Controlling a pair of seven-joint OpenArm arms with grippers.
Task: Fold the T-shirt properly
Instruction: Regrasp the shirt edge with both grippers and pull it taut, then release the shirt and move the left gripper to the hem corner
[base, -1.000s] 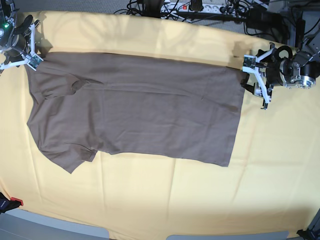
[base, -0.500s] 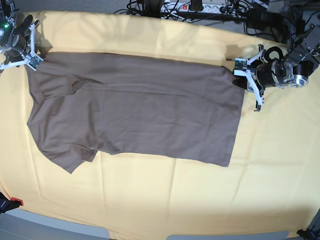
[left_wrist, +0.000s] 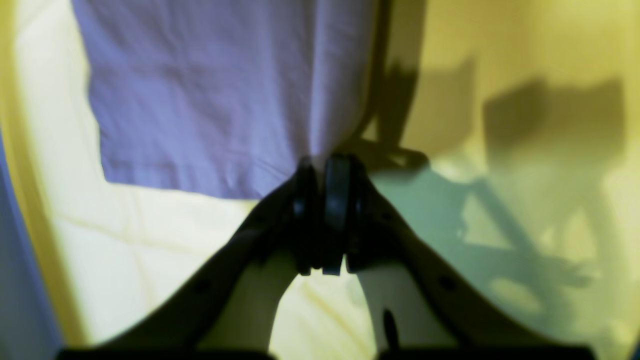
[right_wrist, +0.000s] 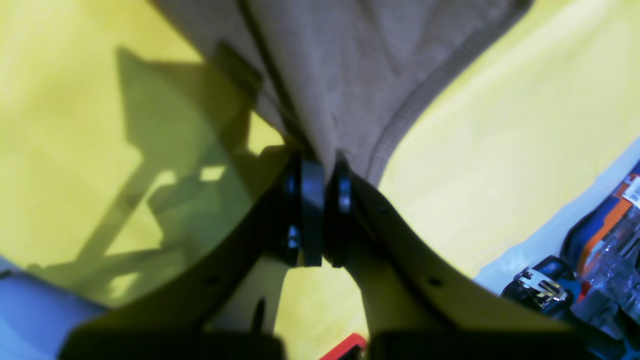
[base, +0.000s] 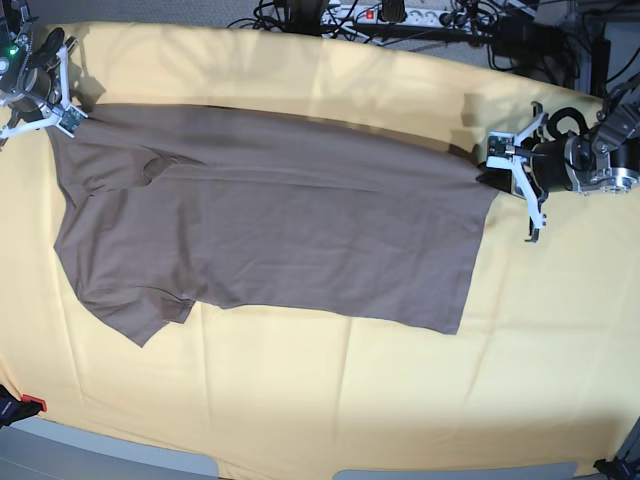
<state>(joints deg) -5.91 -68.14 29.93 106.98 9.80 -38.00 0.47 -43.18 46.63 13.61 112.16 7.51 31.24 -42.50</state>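
1. Since the earlier frames: left claw (base: 492, 163) drawn in from spread-wide to pinched on the hem corner of the plain taupe-brown short-sleeved T-shirt (base: 270, 215), that corner now tugged outward into a small point; right claw (base: 66, 112) tightened a little at the far shoulder corner.
2. Left wrist view: left claw (left_wrist: 322, 172) with both dark pads pressed together, a fold of the shirt's (left_wrist: 215, 95) corner nipped between them, fabric rising in a taut ridge from the pinch.
3. Right wrist view: right claw (right_wrist: 322, 172) likewise narrow, jaws clamped on a bunched edge of the shirt (right_wrist: 350, 65) beside a ribbed seam.
4. Shirt spread flat across the large pale yellow cloth (base: 330, 400) over the counter, already doubled lengthwise, sleeves stacked at the base view's left, hem at its right.
5. Upper edge stretched nearly straight between the two claws; lower edge slack, with one sleeve tip jutting toward the near side.
6. Tangle of black cables and a white power strip (base: 400, 14) beyond the far edge of the cloth, well apart from the shirt.
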